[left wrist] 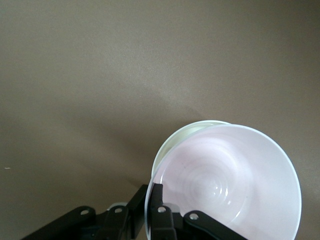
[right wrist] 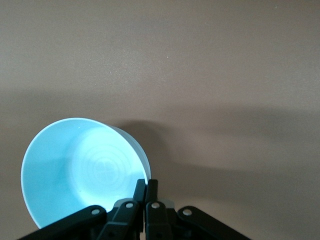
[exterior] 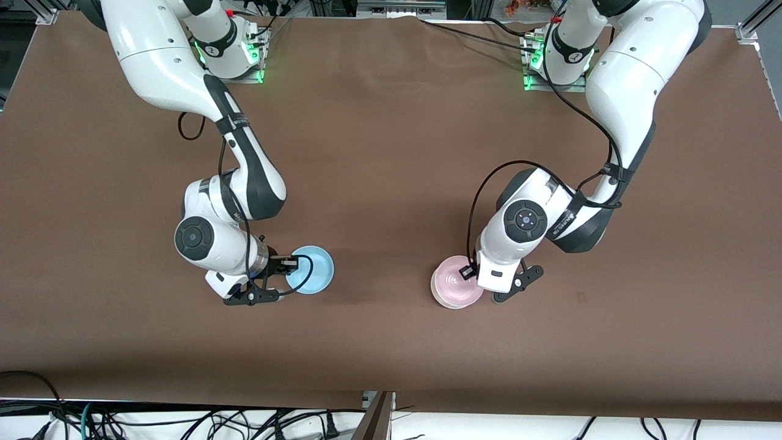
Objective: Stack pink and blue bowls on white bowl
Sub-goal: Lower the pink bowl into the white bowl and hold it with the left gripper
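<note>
My left gripper (exterior: 469, 273) is shut on the rim of the pink bowl (exterior: 455, 281). The pink bowl sits in or just over the white bowl (exterior: 435, 294), of which only a strip of rim shows. In the left wrist view the fingers (left wrist: 159, 197) pinch the pink bowl (left wrist: 225, 185), and the white bowl's rim (left wrist: 192, 129) peeks out from under it. My right gripper (exterior: 292, 264) is shut on the rim of the blue bowl (exterior: 311, 270), toward the right arm's end of the table. In the right wrist view the blue bowl (right wrist: 80, 170) is tilted in the fingers (right wrist: 152, 187).
The brown table (exterior: 391, 153) carries nothing else. The two bowl spots lie apart, with bare cloth between them. Cables hang off the table's edge nearest the front camera (exterior: 183, 421).
</note>
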You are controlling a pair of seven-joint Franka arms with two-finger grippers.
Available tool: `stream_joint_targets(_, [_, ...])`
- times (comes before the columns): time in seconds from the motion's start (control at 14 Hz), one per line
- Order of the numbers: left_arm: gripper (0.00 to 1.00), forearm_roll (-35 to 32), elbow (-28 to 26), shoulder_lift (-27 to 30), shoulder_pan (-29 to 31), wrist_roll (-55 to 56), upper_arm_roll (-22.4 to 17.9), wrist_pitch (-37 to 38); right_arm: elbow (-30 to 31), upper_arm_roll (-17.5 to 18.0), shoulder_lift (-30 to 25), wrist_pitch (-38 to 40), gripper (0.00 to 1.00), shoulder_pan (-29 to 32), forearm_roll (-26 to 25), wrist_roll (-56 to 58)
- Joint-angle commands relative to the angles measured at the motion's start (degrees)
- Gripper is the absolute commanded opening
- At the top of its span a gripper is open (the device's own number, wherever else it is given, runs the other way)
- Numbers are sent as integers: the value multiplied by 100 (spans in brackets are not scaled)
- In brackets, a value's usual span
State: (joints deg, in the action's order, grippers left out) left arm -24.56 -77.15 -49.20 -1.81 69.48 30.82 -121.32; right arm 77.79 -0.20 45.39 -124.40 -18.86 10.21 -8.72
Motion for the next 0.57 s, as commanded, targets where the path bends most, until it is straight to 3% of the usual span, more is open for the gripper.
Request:
stream_joint_targets(0.0, [0,30,-99,113,-74,109,-103,-6,-150,11,41,127,0,5,78,-51])
stream_joint_targets(0.5, [0,39,200,-186,-241,188,-260,-313,-150,11,40,118,0,14,69,-33])
